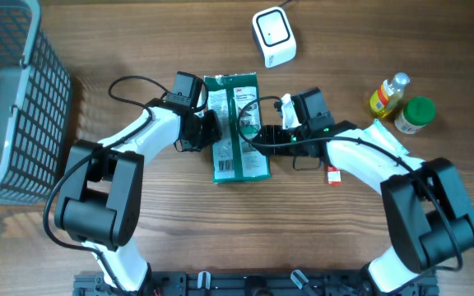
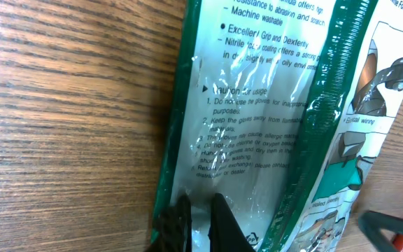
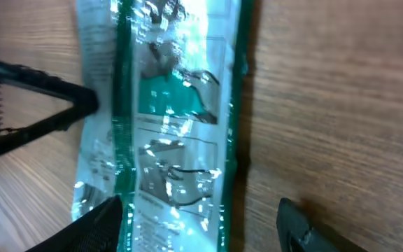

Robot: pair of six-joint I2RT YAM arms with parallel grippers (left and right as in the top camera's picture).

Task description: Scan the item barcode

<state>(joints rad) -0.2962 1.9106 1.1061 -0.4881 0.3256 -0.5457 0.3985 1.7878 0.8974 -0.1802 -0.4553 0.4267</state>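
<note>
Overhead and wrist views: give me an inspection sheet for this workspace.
Surface: wooden table, wood grain visible.
Job's things: glove packet lies flat mid-table between the arms; white barcode scanner stands apart beyond it.
Clutter: yellow bottle and green-lidded jar side by side at the right; small red item by the right arm.
Grippers: left gripper shut at the packet's edge, pinch not confirmed; right gripper open, jaws astride the packet's other edge.
Cables: black cable loops off the left arm; scanner lead runs off the top.
Surroundings: grey mesh basket at the left.
</note>
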